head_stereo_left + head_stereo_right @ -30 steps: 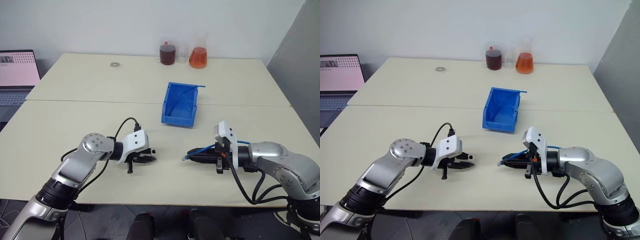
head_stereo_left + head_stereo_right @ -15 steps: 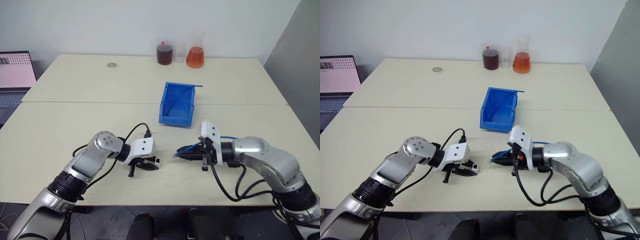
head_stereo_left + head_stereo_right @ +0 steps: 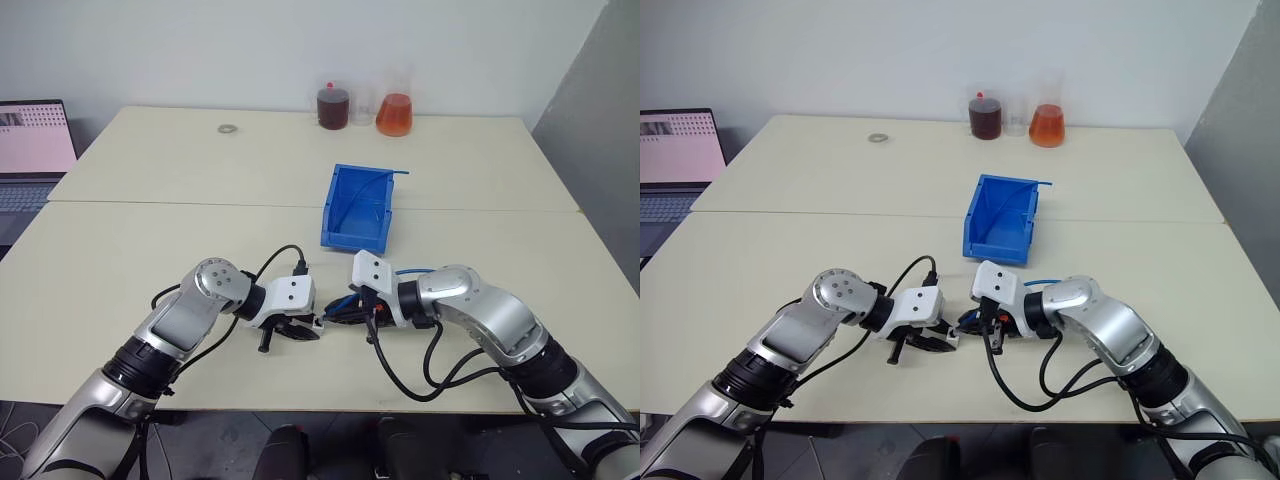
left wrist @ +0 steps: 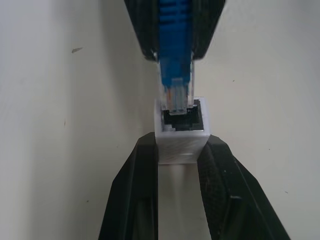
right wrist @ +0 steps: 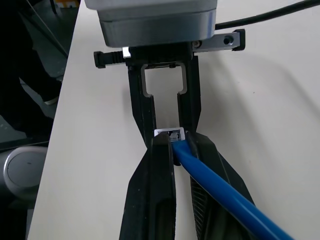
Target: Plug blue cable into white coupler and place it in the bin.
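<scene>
- The left gripper (image 4: 181, 150), low in the centre of the left eye view, is clenched on the tiny white boxy plastic coupler (image 4: 182, 135). It pinches the coupler's two sides, so the dark socket stays clear and faces the other arm.
- The right gripper (image 5: 172, 145) is clamped on the thin bright-blue cable (image 5: 225, 192) just behind its small clear plug (image 4: 175, 97), probably to keep the plug stiff for pushing.
- In the left wrist view the plug tip sits at the mouth of the socket, just entering; by my reading it is not yet fully seated.
- The two grippers meet nose to nose just above the pale counter (image 3: 150, 250), below the centre of the frame.
- The bright blue rectangular plastic bin (image 3: 360, 208) stands near them, just above the centre, its low lip towards the grippers; a thin blue strand curves across its inside and out over the far right corner, otherwise it looks bare.
- At the top centre stand a jar of dark red liquid (image 3: 331, 106) and a flask of orange liquid (image 3: 394, 114).
</scene>
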You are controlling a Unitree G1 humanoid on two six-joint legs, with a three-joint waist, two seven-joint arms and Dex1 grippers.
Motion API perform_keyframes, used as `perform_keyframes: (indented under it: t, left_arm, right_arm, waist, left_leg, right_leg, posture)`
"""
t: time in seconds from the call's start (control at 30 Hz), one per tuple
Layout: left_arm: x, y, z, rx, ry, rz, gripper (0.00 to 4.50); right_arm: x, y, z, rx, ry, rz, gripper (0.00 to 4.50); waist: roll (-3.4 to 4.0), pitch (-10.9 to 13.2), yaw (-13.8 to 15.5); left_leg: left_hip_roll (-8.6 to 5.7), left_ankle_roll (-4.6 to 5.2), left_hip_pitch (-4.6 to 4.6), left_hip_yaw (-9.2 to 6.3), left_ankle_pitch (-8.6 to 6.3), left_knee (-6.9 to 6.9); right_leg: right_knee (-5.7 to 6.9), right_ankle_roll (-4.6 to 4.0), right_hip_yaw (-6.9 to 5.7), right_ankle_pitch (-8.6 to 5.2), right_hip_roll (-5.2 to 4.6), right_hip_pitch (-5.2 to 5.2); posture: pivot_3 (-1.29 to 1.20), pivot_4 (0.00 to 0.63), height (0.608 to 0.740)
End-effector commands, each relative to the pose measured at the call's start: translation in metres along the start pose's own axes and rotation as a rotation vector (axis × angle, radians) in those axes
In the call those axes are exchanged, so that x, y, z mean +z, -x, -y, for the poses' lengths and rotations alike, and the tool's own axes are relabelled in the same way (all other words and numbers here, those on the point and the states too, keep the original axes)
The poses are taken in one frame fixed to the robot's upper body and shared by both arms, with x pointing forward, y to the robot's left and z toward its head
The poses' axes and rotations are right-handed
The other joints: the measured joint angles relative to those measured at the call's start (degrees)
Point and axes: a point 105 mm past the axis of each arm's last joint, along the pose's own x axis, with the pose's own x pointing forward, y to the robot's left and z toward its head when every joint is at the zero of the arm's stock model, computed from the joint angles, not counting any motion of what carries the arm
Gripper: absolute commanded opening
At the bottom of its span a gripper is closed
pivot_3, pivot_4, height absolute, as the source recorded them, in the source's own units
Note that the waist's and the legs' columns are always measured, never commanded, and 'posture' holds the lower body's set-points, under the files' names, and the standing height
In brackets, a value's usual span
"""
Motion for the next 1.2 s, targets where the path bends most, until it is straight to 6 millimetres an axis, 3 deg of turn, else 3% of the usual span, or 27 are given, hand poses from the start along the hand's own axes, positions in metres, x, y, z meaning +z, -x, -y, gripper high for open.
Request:
perform_keyframes:
  t: [0.03, 0.47, 0.93, 1.2]
  left_arm:
    - [-0.004, -0.002, 0.002, -0.007, 0.017, -0.005, 0.75]
    - [-0.009, -0.004, 0.002, -0.001, 0.028, -0.023, 0.75]
    - [-0.012, -0.007, -0.002, 0.012, 0.031, -0.05, 0.75]
    - [-0.013, -0.009, -0.002, 0.023, 0.037, -0.048, 0.75]
  right_arm:
    - [0.008, -0.002, -0.004, 0.021, 0.041, 0.014, 0.11]
    - [-0.002, -0.004, -0.006, 0.051, 0.082, -0.076, 0.11]
    - [0.008, -0.016, -0.007, 0.115, 0.139, -0.196, 0.11]
    - [0.001, -0.012, -0.015, 0.148, 0.131, -0.224, 0.11]
  waist:
    - [0.0, 0.0, 0.0]
    - [0.02, 0.0, 0.0]
    - [0.1, -0.1, 0.0]
    - [0.18, -0.3, 0.0]
  left_leg:
    - [0.0, 0.0, 0.0, 0.0, 0.0, 0.0]
    - [-0.01, 0.0, 0.06, -0.01, 0.0, 0.01]
    - [0.0, 0.0, 0.21, -0.01, 0.0, 0.01]
    - [-0.01, 0.01, 0.44, 0.01, 0.0, 0.01]
  right_leg:
    - [0.01, 0.0, 0.01, 0.0, 0.0, 0.0]
    - [0.02, 0.0, 0.0, 0.0, 0.0, 0.06]
    - [0.07, 0.0, -0.01, 0.0, 0.0, 0.17]
    - [0.08, 0.0, -0.01, 0.01, 0.0, 0.35]
  posture:
    - [0.0, 0.15, 0.74]
    - [0.0, 0.15, 0.74]
    - [0.0, 0.15, 0.74]
    - [0.0, 0.15, 0.74]
